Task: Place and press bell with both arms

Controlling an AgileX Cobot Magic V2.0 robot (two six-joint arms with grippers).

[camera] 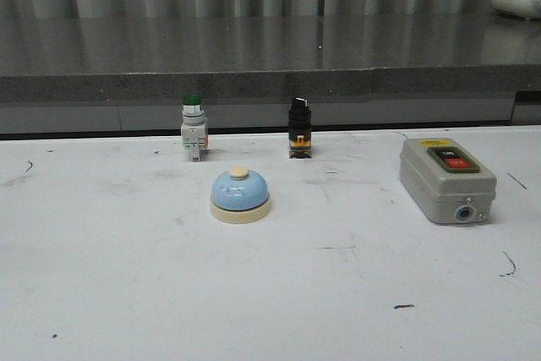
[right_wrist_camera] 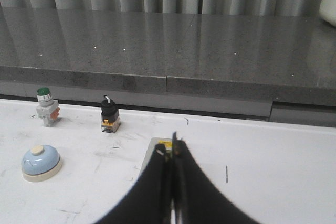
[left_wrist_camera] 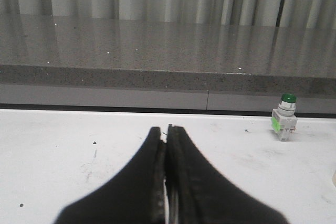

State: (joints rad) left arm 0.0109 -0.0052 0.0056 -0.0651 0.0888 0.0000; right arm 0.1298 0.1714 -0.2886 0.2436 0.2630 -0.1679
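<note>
Centre frame, bell (camera: 240,196) sits upright on white surface (camera: 127,293), untouched. Left fingers (left_wrist_camera: 167,136) & right fingers (right_wrist_camera: 170,149) both pressed closed, w/ nothing held

Right gripper (right_wrist_camera: 171,153) fingers pressed together, apparently over grey box (right_wrist_camera: 157,148); bell (right_wrist_camera: 41,162) well apart.

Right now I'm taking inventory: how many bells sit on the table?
1: the light-blue bell sits mid-table, in front of the green-capped push button and black selector switch.
</note>
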